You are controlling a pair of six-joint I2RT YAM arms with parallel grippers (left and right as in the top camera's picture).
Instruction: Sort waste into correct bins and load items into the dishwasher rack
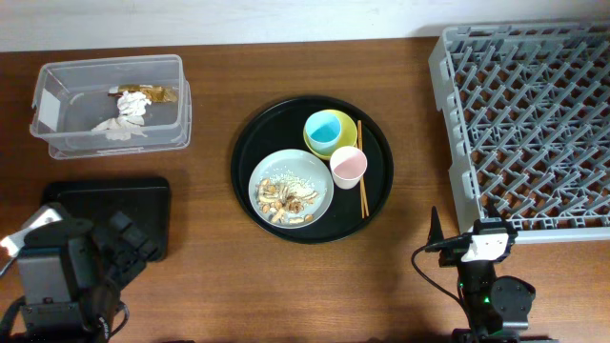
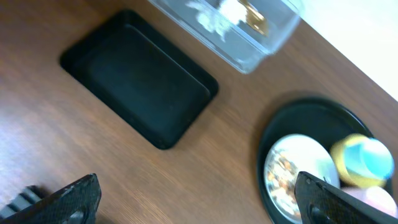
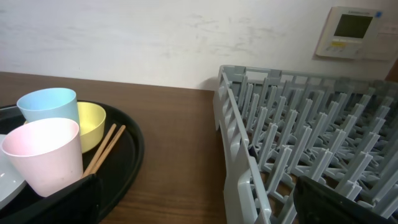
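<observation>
Your left gripper (image 2: 199,202) hangs over the near left part of the table (image 1: 210,276) with its fingers (image 2: 71,199) spread wide apart and nothing between them. Your right gripper (image 3: 199,202) is likewise parted and empty, low at the near right, just beside the near corner of the dishwasher rack (image 1: 534,124), which fills the far right.

At the far left the clear box (image 1: 57,105) holds the crumpled white paper (image 1: 122,122) and the gold-brown wrapper (image 1: 162,93). Near of it, partly under your left arm, lies the shallow black tray (image 1: 143,205), and its floor looks bare in the left wrist view.

The round black tray (image 1: 376,191) sits mid-table. On it the grey-green plate (image 1: 305,167) carries the food scraps (image 1: 284,200). The blue cup (image 1: 327,131) stands inside the yellow bowl (image 1: 349,122) at the tray's far side. The pink cup (image 1: 348,165) stands upright just near of the bowl, with the chopsticks (image 1: 362,191) lying to its right.
</observation>
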